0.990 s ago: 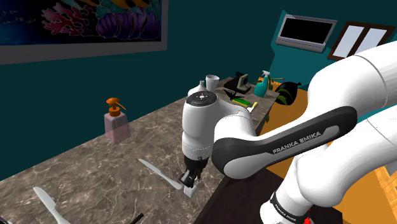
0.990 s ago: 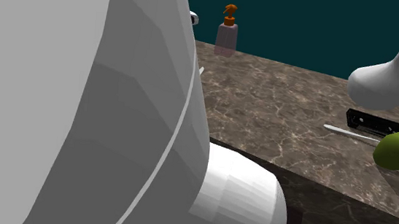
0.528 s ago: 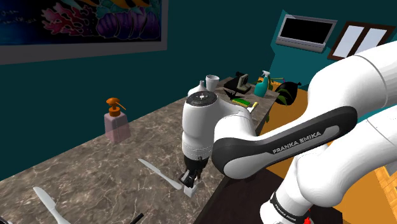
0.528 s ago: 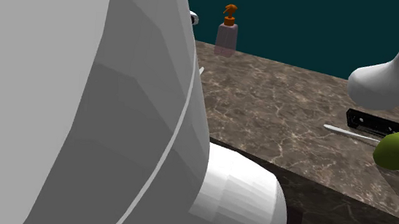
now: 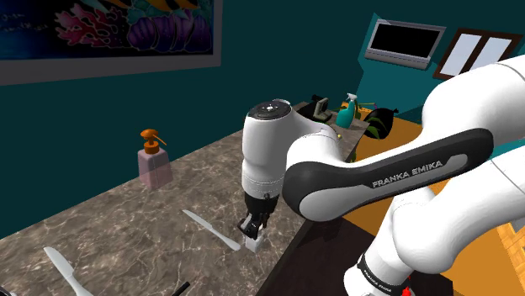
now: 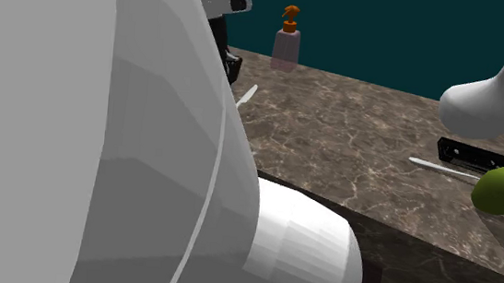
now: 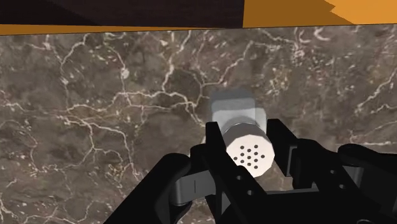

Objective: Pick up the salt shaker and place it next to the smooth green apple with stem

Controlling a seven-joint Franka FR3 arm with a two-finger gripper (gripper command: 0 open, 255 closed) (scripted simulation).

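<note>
My arm (image 5: pixel 471 92) is rounded white shells joined by dark bands. The long black band above my jaws carries the lettering FRANKA EMIKA (image 5: pixel 416 171) in white capitals. A dark round cap (image 5: pixel 271 108) tops the white link over my gripper (image 5: pixel 252 229), which is black throughout, with blocky fingers (image 7: pixel 281 145).

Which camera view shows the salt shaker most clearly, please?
The wrist view: the salt shaker is clasped between the black fingers, its holed top facing the camera. The shoulder view gives just its white lower part under the gripper. In the second exterior view the white arm hides it.
</note>
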